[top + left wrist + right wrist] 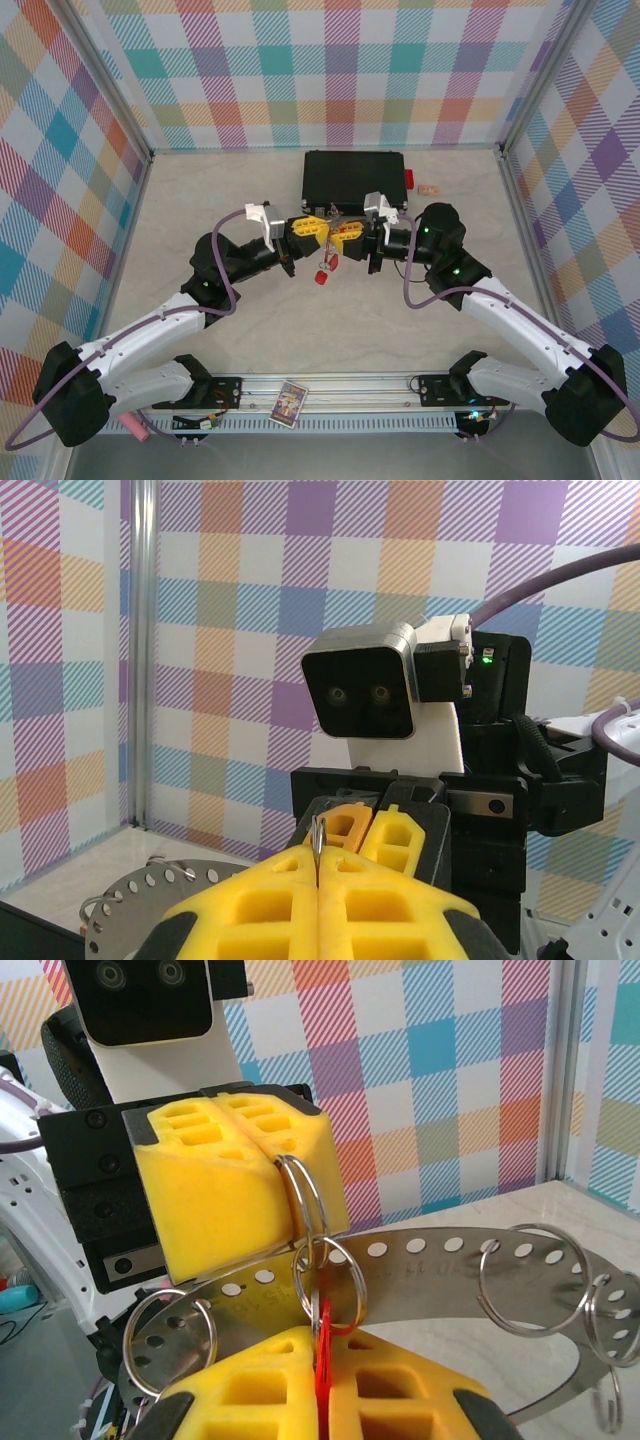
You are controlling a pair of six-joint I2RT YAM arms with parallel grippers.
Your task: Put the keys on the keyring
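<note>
L gripper (pixel 278 1160), yellow latticed fingers (pixel 215 1195), pinches thin silvery wire keyring (pixel 303 1205); R gripper (pixel 322 1338) clamps flat red key (pixel 321 1375).

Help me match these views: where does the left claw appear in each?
Top external: left claw, centre, before the black case.
Left wrist: bottom centre, shut on a split ring.
Right wrist: upper left.
Shared landmark: right claw, pinching a red key, facing it.

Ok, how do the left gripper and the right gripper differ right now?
The left gripper pinches a silver split ring; the right gripper pinches a thin red tag. The left gripper reaches in from the left, the right gripper from the right, facing it. Both are shut, with yellow fingers.
</note>
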